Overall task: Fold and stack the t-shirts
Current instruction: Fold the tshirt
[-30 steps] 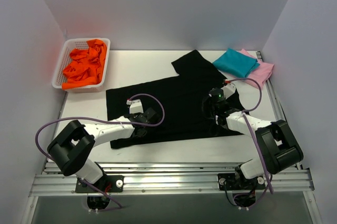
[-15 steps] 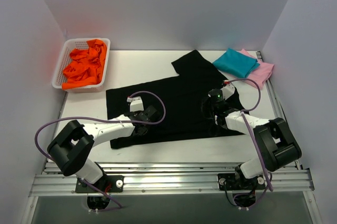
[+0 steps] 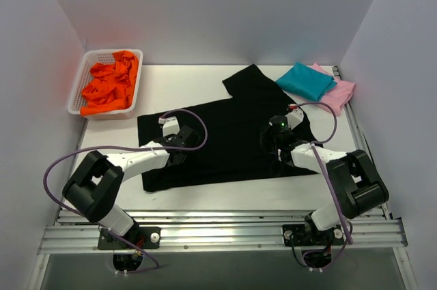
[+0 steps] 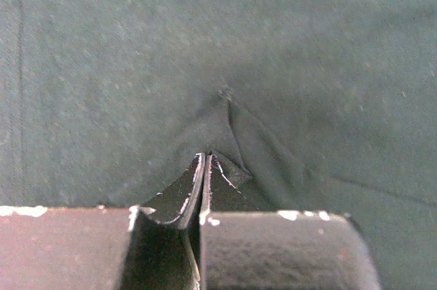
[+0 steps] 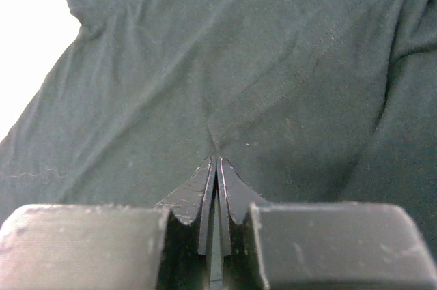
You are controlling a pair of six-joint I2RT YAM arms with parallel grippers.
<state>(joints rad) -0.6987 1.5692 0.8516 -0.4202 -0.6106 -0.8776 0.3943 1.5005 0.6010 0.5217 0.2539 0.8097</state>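
Note:
The black t-shirt (image 3: 232,133) lies spread across the middle of the table. My left gripper (image 3: 179,148) rests on its left part; in the left wrist view the jaws (image 4: 207,158) are shut, pinching a small raised pucker of the black cloth. On the shirt's right part sits my right gripper (image 3: 272,141); its jaws (image 5: 216,161) are shut too, with creases in the cloth running out from the tips. At the back right a folded teal t-shirt (image 3: 305,80) lies on top of a pink t-shirt (image 3: 341,92).
A white basket (image 3: 80,78) holding crumpled orange cloth (image 3: 109,84) stands at the back left. White walls close in the table on three sides. A metal rail (image 3: 218,232) with the arm bases runs along the near edge.
My left gripper has slid toward the back left over the black t-shirt and closed on a pinch of cloth. The right gripper has stayed almost still.

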